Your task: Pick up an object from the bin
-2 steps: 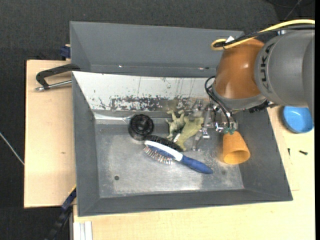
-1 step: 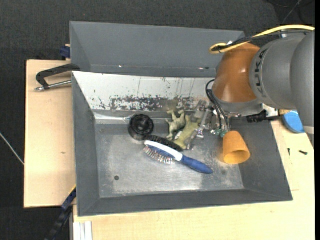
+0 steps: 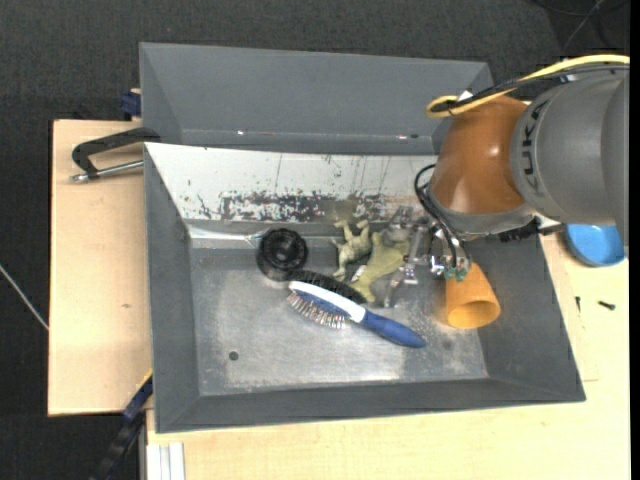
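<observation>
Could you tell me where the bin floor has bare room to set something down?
The floor's left half is bare, bordered by the left wall, the black round cap and the blue-handled brush. The far right is crowded: green toy figure, hand, orange cup.

Bright light glares off the back wall of the bin point(image 3: 262, 171).

Scuffed matt grey metal bin point(image 3: 210, 368)

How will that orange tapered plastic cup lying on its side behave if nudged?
The orange tapered plastic cup lies on its side, so it would probably roll in a curve. It looks hollow, likely light. Its smooth wall may slip.
</observation>
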You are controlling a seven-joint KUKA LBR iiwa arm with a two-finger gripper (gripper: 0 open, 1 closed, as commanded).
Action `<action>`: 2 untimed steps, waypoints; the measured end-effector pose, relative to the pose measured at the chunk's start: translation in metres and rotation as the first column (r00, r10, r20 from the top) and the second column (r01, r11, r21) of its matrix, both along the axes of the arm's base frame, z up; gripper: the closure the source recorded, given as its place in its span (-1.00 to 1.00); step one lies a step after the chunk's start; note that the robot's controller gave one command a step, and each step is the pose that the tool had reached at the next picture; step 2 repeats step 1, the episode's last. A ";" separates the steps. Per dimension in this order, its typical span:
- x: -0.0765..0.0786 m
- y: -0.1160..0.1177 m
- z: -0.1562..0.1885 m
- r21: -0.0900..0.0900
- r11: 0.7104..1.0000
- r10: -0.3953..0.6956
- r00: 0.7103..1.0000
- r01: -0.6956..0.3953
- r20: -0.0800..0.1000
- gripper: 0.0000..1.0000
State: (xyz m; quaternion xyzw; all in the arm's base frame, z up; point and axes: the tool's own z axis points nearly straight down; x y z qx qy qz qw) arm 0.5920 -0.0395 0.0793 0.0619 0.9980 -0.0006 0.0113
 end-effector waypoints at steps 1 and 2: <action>0.003 -0.002 0.002 -0.004 1.000 0.000 1.000 0.000 0.012 1.00; 0.003 -0.002 0.002 -0.004 1.000 0.000 1.000 0.000 0.012 1.00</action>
